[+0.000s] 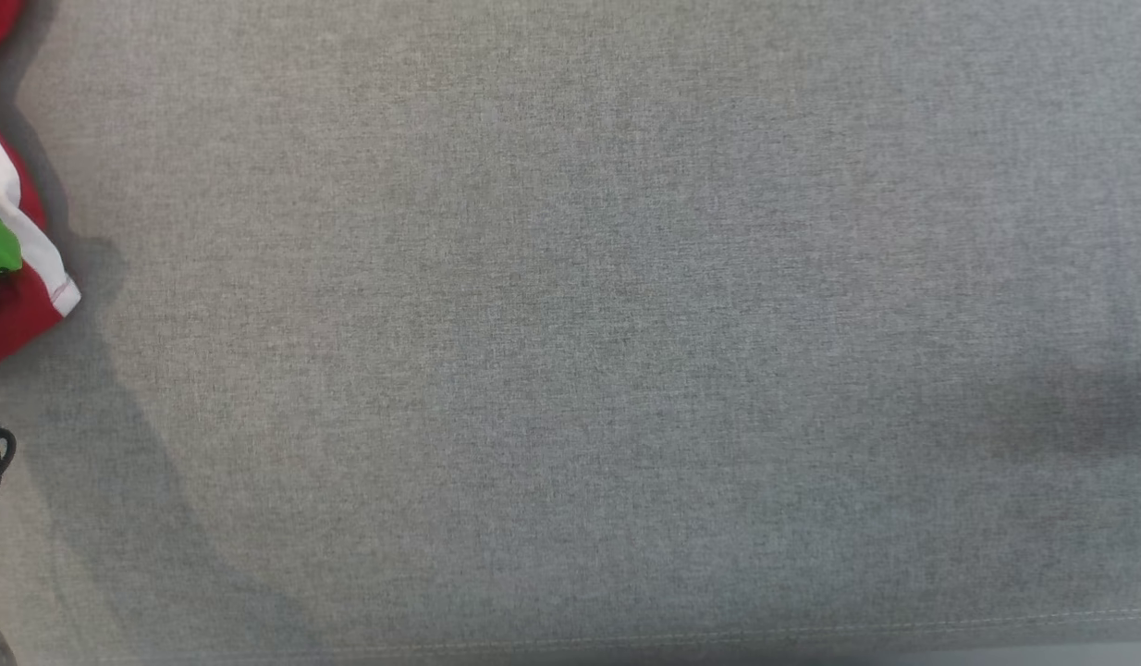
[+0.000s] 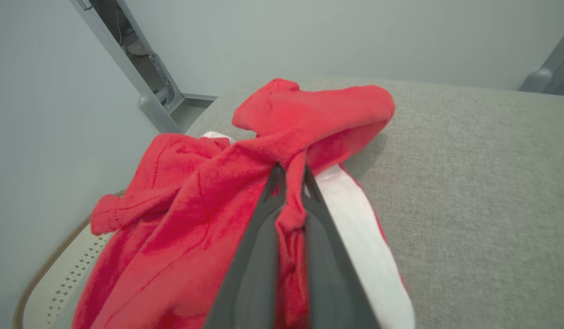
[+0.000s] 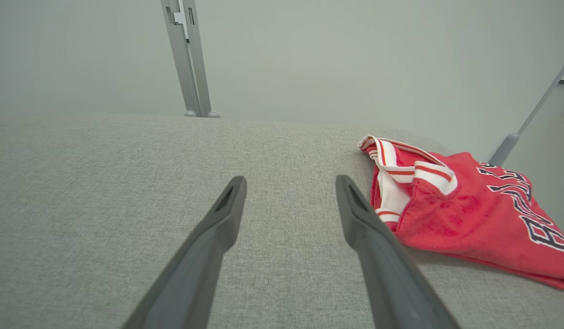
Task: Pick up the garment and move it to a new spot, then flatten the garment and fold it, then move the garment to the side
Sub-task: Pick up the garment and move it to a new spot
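the left pincer (image 2: 289, 176) is clenched on a narrow ridge of the red garment (image 2: 195, 205). the ridge runs along the line of the two fingers, with cloth squeezed up between them. the garment is a crumpled heap with a white band showing on one side. it has no clear long axis yet, only a hood-like fold bulging beyond the fingertips.

in the head view the garment (image 1: 16, 314) sits at the far left edge of the grey cloth-covered table (image 1: 570, 370), and part of it runs out of view. the rest of the table is bare to the right of it. so the left arm is plainly the nearer one, and a new spot would lie to the robot's right of the heap, toward the middle.

the right pincer (image 3: 289, 183) is released, its fingers spread wide above bare grey cloth and holding nothing. in its wrist view a red jersey (image 3: 469, 214) with dark lettering and striped trim lies on the table, just off one finger. this is not the same piece the left pincer holds.

the pick-up looks to be in hand, and the carry is not yet done.
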You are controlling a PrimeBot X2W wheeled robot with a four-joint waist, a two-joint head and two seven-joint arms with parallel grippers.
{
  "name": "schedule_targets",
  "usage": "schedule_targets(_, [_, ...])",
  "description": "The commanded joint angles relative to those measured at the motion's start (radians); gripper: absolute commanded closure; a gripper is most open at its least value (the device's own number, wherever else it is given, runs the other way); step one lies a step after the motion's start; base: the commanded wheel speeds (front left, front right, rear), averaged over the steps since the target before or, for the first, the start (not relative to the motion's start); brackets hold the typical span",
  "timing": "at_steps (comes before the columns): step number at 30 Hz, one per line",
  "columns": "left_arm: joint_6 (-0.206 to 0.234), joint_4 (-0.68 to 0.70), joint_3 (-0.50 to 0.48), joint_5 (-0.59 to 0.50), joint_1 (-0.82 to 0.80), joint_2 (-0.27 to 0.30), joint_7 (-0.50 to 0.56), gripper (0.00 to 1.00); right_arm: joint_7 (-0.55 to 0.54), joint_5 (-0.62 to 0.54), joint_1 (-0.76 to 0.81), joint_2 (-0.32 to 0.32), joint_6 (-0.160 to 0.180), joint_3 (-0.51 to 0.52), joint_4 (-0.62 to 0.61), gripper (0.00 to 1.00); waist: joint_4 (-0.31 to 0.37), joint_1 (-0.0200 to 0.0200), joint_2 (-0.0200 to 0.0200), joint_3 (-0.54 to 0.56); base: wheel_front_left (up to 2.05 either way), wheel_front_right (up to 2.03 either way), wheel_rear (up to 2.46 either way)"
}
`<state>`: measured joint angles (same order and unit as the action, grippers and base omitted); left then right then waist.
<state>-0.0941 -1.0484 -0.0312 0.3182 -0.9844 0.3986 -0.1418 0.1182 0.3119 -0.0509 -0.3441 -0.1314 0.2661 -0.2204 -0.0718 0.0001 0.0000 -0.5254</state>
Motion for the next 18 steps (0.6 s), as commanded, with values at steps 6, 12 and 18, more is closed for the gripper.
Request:
schedule_targets(6, [-0.014,0.034,0.057,-0.050,-0.065,0.033,-0.053,1.00,0.038,-0.006,-0.021,0.039,0.002,-0.044,0.065,0.00,0.055,-0.0001,0.0000,0.100,0.00,0.00,0.00])
schedule_targets(12, [-0.024,0.119,0.131,-0.089,-0.137,0.020,-0.046,1.00,0.070,-0.010,-0.035,0.073,0.002,-0.085,0.128,0.00,0.100,-0.0001,0.0000,0.165,0.00,0.00,0.00])
schedule_targets(18, [-0.028,0.272,0.205,-0.118,-0.192,-0.042,0.001,1.00,0.098,-0.010,-0.054,0.101,0.002,-0.129,0.179,0.00,0.156,-0.0001,0.0000,0.209,0.00,0.00,0.00])
